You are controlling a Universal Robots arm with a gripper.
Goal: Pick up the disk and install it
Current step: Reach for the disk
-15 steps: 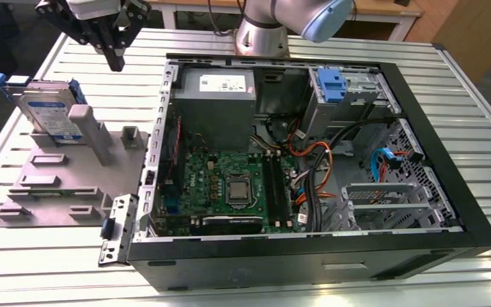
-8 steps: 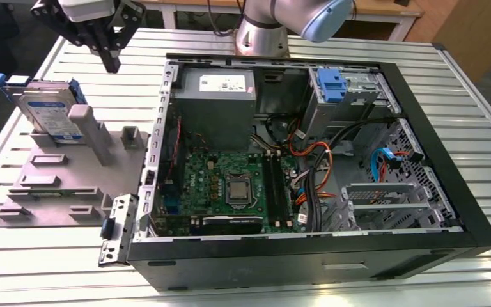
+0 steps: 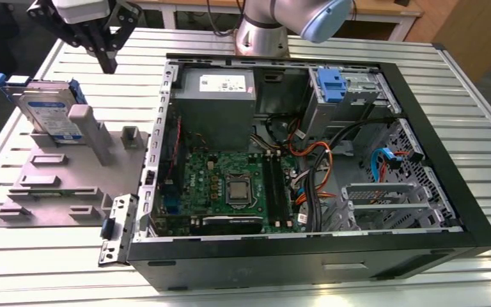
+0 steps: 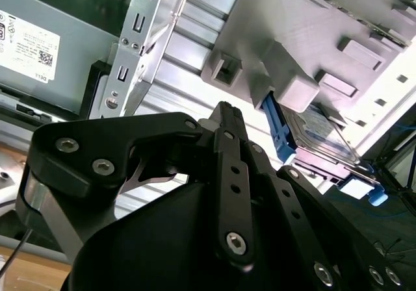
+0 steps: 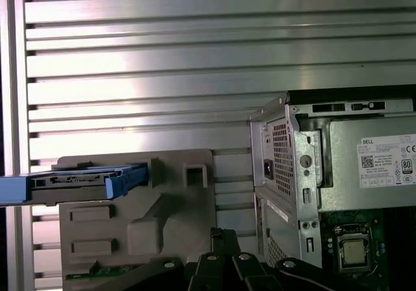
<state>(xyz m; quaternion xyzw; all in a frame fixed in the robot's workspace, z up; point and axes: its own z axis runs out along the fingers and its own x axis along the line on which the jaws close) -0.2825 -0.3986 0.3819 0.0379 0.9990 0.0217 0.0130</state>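
The disk [image 3: 49, 114] is a silver drive with a white-and-blue label and blue side rails. It stands on edge in a grey fixture [image 3: 58, 185] on the exterior view's left. In the first wrist view the disk [image 5: 78, 184] shows edge-on, and in the second wrist view the disk [image 4: 323, 135] lies behind a fixture post. My gripper [image 3: 107, 64] hangs above the table behind the fixture, up and to the right of the disk and apart from it. Its black fingers [image 4: 224, 119] meet at the tips with nothing between them. The gripper [image 5: 223, 236] points down at the fixture's far edge.
An open computer case [image 3: 450, 192] lies beside the fixture on the slatted metal table [image 3: 75, 268]. Inside are a grey power supply [image 3: 215, 96], a motherboard [image 3: 228, 185], cables and a blue bracket [image 3: 331, 84] in the drive bay. The arm's base [image 3: 263, 32] stands behind the case.
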